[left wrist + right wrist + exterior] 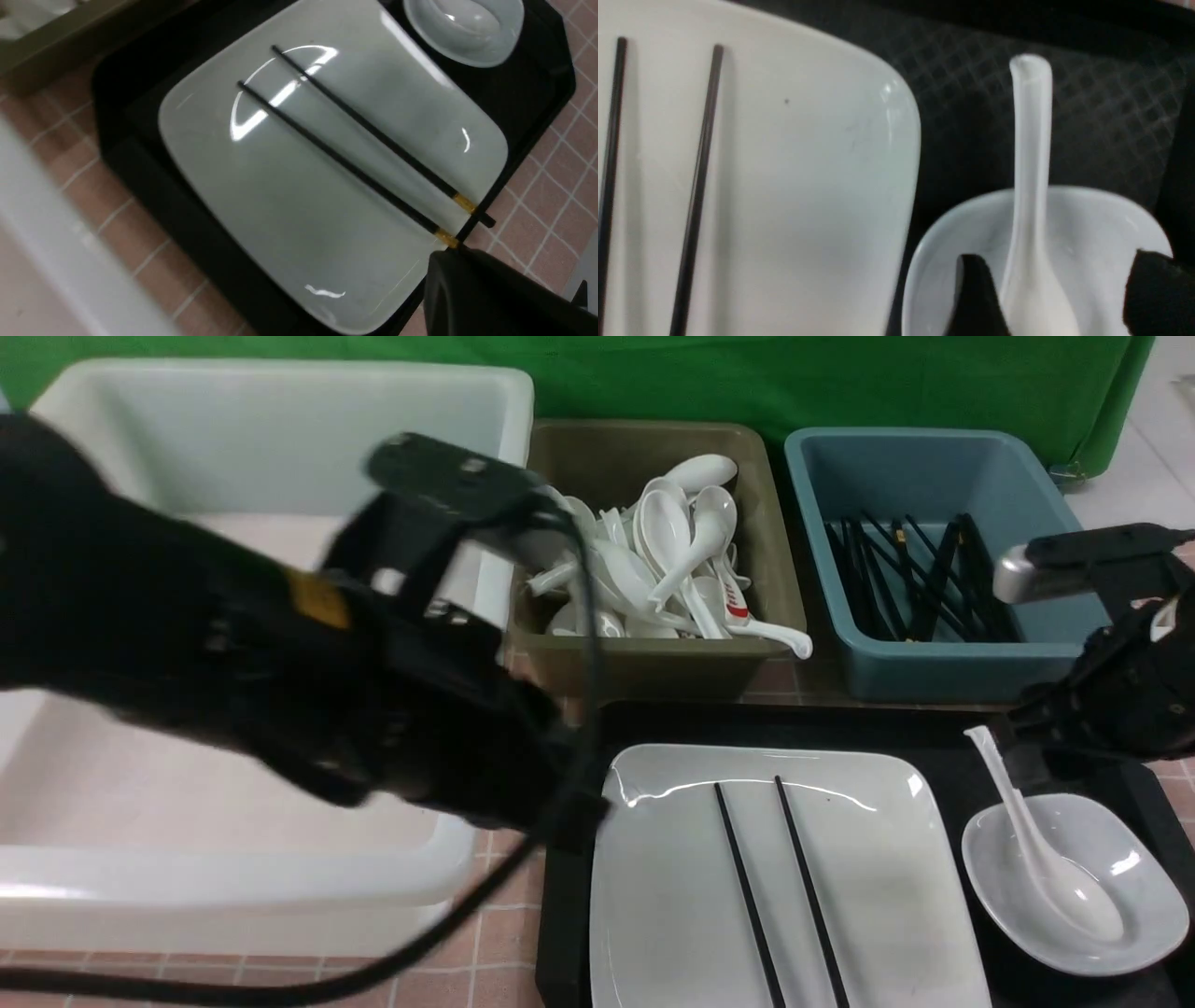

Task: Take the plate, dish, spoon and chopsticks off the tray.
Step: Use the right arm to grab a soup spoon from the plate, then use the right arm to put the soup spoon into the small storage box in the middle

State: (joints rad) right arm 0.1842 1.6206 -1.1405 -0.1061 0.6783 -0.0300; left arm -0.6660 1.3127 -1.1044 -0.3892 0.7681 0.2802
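Observation:
The black tray (952, 770) holds the large white plate (896, 896), with the two black chopsticks (747, 887) lying side by side along it. To its right is the small dish (1139, 905), with the white spoon (1083, 896) in it, handle pointing away. My right gripper (1055, 259) is open, its fingers (976, 298) on either side of the spoon (1029, 163) over the dish (1101, 224). My left gripper (467, 289) is shut and empty high above the tray's left edge.
A big white tub (280, 429) fills the left side under my left arm. Behind the tray stand an olive bin (653, 677) full of white spoons and a blue bin (934, 677) with black chopsticks. The table (448, 980) is pink tile.

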